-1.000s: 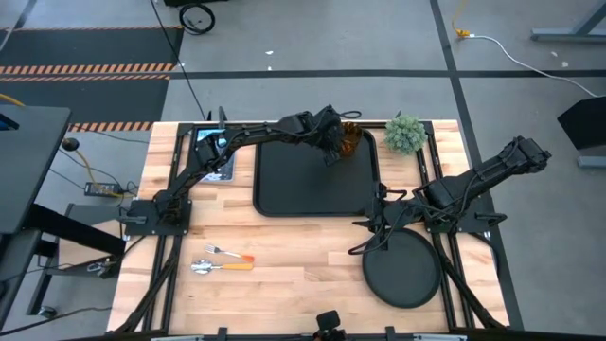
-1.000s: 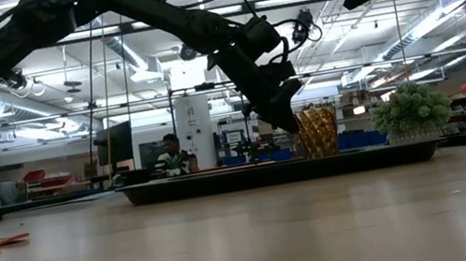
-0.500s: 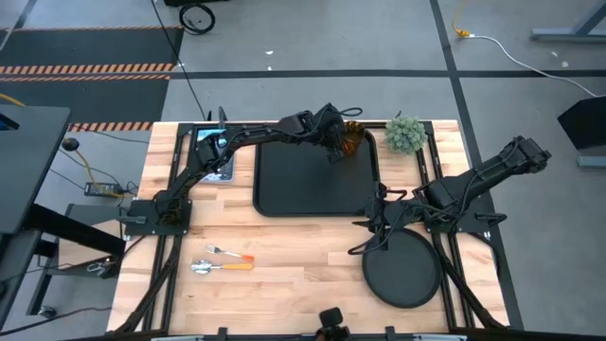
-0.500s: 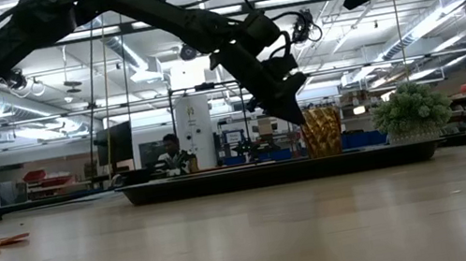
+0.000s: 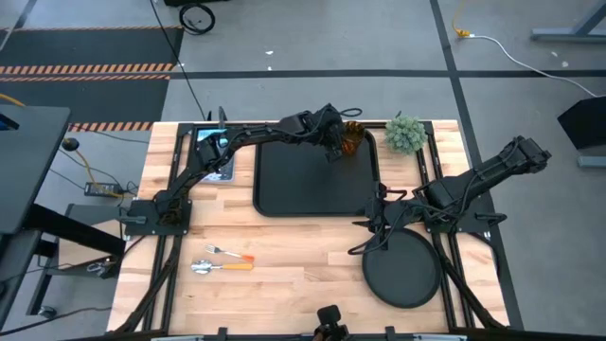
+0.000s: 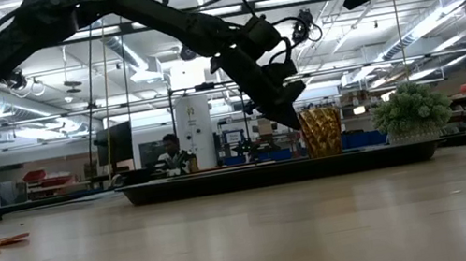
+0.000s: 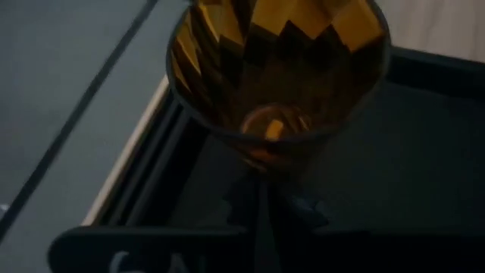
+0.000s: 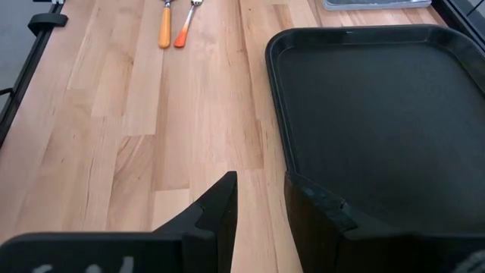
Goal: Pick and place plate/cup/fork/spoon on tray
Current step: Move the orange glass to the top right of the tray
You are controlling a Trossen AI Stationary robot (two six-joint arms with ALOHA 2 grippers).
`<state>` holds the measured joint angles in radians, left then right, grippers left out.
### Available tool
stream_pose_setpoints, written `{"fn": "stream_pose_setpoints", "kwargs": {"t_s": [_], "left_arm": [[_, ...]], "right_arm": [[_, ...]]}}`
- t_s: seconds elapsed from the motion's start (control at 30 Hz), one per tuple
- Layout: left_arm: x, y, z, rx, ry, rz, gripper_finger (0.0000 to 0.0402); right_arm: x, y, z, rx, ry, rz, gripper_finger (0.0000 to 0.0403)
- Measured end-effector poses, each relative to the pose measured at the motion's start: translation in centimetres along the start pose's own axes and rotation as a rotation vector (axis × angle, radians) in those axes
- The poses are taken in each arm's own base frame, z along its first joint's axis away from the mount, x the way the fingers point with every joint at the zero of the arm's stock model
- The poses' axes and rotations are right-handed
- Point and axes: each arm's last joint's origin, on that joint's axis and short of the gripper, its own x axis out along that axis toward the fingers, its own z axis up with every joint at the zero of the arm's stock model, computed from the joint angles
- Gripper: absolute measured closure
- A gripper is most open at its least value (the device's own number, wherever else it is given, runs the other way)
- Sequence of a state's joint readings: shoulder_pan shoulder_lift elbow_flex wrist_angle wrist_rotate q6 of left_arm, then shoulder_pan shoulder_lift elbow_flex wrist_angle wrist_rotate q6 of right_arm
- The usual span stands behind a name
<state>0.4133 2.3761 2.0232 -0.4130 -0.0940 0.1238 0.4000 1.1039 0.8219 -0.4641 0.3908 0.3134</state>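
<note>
The amber cup (image 5: 352, 140) stands upright on its base in the far right corner of the black tray (image 5: 303, 189); it also shows in the low view (image 6: 321, 132). My left gripper (image 5: 333, 152) is shut, its tips close beside the cup's wall on the side toward the table's left (image 6: 294, 123). My right gripper (image 5: 371, 227) is open and empty above the table, between the tray and the round black plate (image 5: 402, 268). The fork (image 5: 227, 253) and the spoon (image 5: 216, 267) lie flat on the table near its front left. My left gripper's shut fingertips (image 7: 261, 205) slant down at the outside of the cup's wall (image 7: 265, 163), below the rim. I cannot tell whether they touch it. The cup stands upright on the tray.
A green potted plant (image 5: 405, 133) stands just right of the tray's far right corner, close to the cup. A blue-white picture card (image 5: 213, 152) lies left of the tray. Bare wood shows in front of the tray (image 8: 151, 136).
My left gripper has shifted a little sideways beside the cup. The cup stays upright in the tray's corner.
</note>
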Motion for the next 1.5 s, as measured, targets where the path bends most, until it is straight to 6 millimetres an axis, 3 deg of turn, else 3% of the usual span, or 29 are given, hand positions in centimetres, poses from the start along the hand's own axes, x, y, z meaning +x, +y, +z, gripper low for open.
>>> {"fn": "stream_pose_setpoints", "kwargs": {"t_s": [0.27, 1.5], "left_arm": [[0.4, 0.1, 0.0, -0.009, -0.016, 0.028, 0.0392], [0.4, 0.1, 0.9, -0.023, -0.117, 0.037, 0.039]], "right_arm": [[0.0, 0.0, 0.0, -0.002, 0.0, 0.0, 0.0286], [0.0, 0.0, 0.0, -0.003, 0.0, 0.0, 0.0286]]}}
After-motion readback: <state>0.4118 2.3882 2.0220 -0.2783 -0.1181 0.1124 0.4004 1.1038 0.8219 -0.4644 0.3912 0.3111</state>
